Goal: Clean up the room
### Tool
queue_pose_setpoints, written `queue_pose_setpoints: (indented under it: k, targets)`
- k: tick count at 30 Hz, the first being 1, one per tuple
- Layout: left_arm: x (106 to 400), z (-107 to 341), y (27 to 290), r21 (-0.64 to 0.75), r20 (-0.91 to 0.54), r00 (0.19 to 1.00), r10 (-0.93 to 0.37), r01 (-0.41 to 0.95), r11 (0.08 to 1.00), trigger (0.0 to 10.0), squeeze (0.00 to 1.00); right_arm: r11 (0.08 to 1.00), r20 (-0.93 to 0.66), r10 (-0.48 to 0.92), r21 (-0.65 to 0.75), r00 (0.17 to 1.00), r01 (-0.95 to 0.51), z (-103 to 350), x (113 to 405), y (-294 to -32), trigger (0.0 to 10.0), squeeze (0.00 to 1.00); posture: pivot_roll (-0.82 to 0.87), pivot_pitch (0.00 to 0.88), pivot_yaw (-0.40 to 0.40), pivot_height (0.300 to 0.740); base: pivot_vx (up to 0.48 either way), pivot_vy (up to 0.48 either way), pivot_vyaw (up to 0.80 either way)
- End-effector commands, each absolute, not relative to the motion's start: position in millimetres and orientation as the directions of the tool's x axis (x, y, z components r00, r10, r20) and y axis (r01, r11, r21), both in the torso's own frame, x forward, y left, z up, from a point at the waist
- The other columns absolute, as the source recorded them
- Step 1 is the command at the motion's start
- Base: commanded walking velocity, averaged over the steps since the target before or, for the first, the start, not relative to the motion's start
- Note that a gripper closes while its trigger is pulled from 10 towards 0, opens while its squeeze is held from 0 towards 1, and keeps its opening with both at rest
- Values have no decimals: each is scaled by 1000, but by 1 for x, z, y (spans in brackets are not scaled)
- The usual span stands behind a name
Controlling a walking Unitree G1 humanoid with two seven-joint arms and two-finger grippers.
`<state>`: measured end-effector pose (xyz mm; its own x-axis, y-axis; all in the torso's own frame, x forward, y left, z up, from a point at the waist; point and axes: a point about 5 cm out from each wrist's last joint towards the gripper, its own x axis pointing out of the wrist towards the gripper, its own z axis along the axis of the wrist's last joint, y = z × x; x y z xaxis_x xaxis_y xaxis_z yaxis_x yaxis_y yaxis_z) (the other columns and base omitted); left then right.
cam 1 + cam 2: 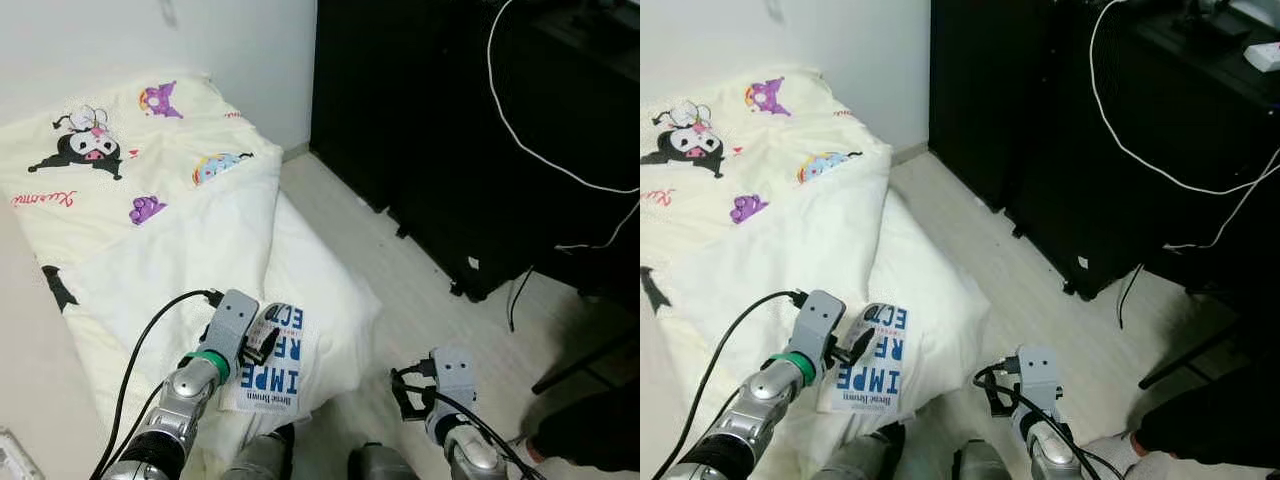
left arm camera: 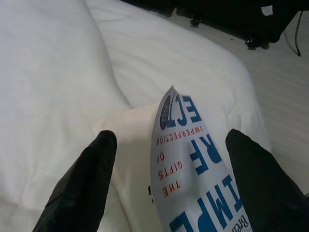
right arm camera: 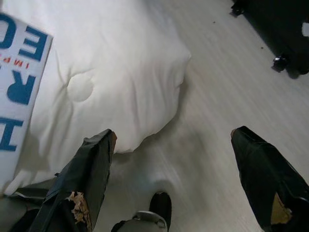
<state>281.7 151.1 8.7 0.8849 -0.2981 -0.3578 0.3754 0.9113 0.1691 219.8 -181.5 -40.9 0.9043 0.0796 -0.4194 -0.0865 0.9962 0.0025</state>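
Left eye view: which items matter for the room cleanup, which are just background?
Job in hand:
- white paperback book with blue lettering, lying on the white quilt
- left gripper, fingers spread either side of the book
- right gripper, open over the pale floor

Just there:
- cartoon-print cream bedding
- black cabinet
- white cable

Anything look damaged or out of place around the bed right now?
The right end effector, hovering open over the floor, has black finger covering that is torn and peeling at the tips. A book lies on the white duvet, its cover curling up between the left end effector fingers.
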Motion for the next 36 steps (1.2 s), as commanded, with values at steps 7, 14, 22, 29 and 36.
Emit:
queue_pose_setpoints:
  k: [7, 14, 22, 29, 36]
  targets:
    - [274, 3, 152, 164, -389, 869, -306, 392, 905, 10000, 0, 997, -450, 63, -1, 891, -71, -47, 211, -183, 10000, 0, 25, 118, 16, 724, -327, 0, 0]
    - [274, 4, 152, 165, -387, 869, -308, 394, 904, 10000, 0, 997, -444, 68, 9, 894, -71, -46, 212, -182, 10000, 0, 30, 123, 19, 724, -309, 0, 669]
    - [274, 5, 151, 165, -384, 869, -312, 397, 903, 10000, 0, 998, -437, 60, 31, 897, -52, -46, 212, -181, 10000, 0, 30, 123, 22, 724, -100, 0, 180]
    - [276, 7, 149, 158, -385, 867, -315, 399, 903, 10000, 0, 998, -434, 68, 34, 898, -59, -46, 213, -181, 10000, 0, 30, 123, 22, 724, 0, 0, 0]
    - [276, 9, 147, 149, -377, 865, -330, 409, 900, 10000, 0, 997, -431, 71, 44, 900, -58, -45, 213, -180, 10000, 0, 30, 123, 22, 724, 0, 0, 0]
